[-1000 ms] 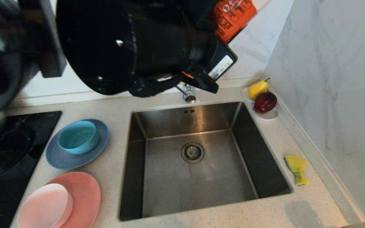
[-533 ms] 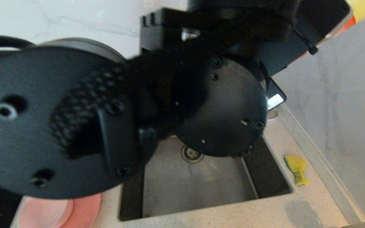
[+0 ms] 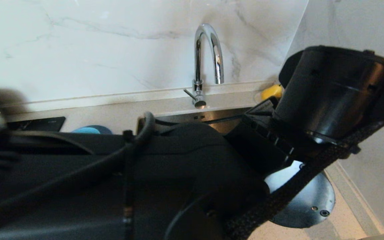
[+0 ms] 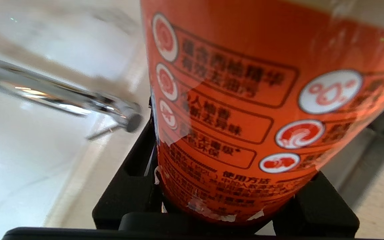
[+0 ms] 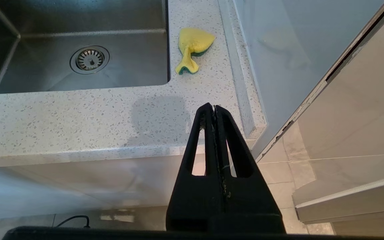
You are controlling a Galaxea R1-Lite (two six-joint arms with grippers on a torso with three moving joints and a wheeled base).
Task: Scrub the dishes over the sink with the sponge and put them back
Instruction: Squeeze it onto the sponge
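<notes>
Now | sponge [image 5: 192,50]: on counter beyond shut right hand [image 5: 214,107], apart

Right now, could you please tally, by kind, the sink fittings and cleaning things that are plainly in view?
sponge: 1
orange bottle: 1
tap: 1
sink: 1
Total: 4

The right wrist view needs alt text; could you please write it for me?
The shut right gripper hangs off the counter's front edge. Beyond it, a pinched yellow sponge lies beside the steel sink.
</notes>
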